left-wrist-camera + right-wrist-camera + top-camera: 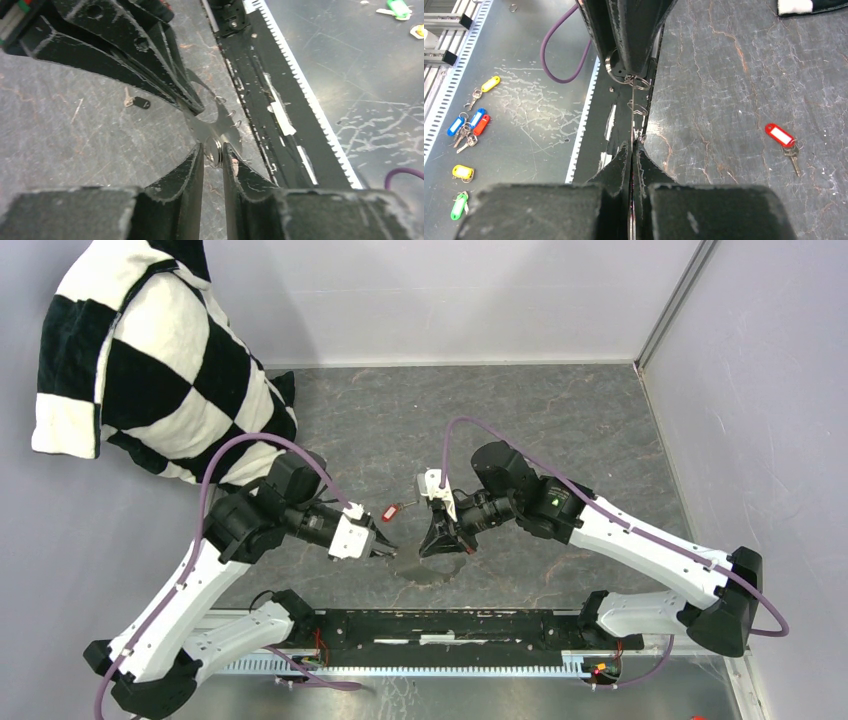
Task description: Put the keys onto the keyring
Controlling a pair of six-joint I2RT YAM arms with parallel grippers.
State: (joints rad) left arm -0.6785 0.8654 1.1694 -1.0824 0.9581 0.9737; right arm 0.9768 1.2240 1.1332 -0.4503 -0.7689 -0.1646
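Keyring [210,127]: a thin, flat silvery piece with small wire loops along one edge. It is held off the mat between the two grippers. The right wrist view shows it edge-on, as a fine line [632,122].
Left gripper [214,150]: narrow, with its fingertips [197,155] closing on either side of a small round ring at the end of the keyring. In the top view [385,546] it points toward the right gripper, and their tips nearly meet.
Right gripper [634,145]: jaws fully together, pinching the flat edge of the keyring. From above [432,545] it angles down toward the mat, opposite the left gripper.
Red-tag key [780,135]: lies flat on the mat, clear of both grippers, with its silver blade next to the tag. In the top view [392,510] it sits just behind the gap between the two grippers.
Black-head key [138,103]: lies flat on the mat beyond the left gripper's fingers, and neither gripper touches it.
Keys on the ring: neither key is on it; both lie loose on the mat.
Mat [560,420]: dark grey with a cracked-stone pattern, under both arms.
Checkered cloth [150,370]: black and white, bunched at the far left corner of the mat.
Spare keys [471,125]: several keys with yellow, blue, red and green tags, scattered on the metal table [524,115] in front of the mat.
Purple cable [561,60]: loops over the metal table near the left gripper.
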